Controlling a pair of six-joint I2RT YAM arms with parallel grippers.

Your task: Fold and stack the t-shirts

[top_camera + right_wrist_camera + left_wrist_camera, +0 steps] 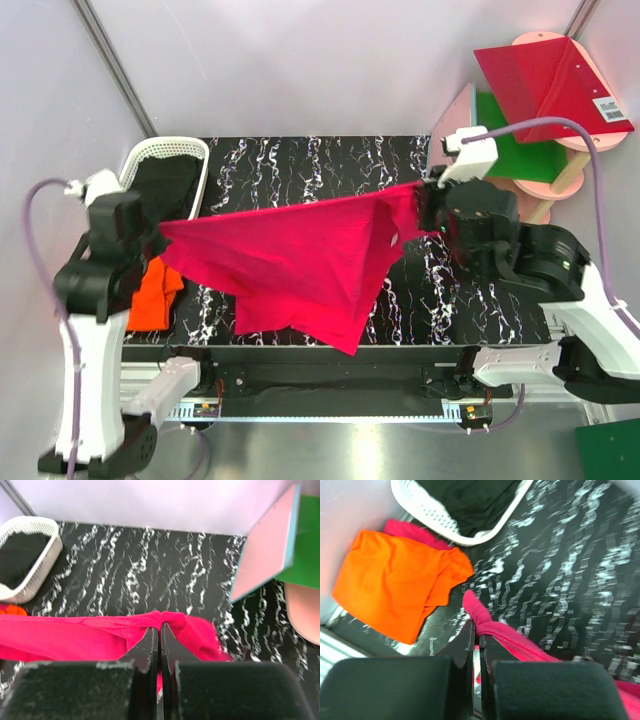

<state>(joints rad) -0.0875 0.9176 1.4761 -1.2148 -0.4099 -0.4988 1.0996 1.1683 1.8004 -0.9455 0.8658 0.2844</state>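
The hot pink t-shirt (300, 262) hangs stretched between my two grippers above the black marbled table (330, 160), its lower part drooping to the front edge. My left gripper (158, 232) is shut on its left corner (482, 617). My right gripper (428, 203) is shut on its right corner (165, 620). The bright orange t-shirt (155, 292) lies folded at the table's left edge below the left arm; in the left wrist view it (395, 582) lies beside a bit of pink cloth.
A white mesh basket (150, 165) with dark cloth stands at the back left, also in the left wrist view (445, 520) and right wrist view (30, 560). Stiff red (545, 80) and green (515, 150) panels on a pink stand sit at the back right.
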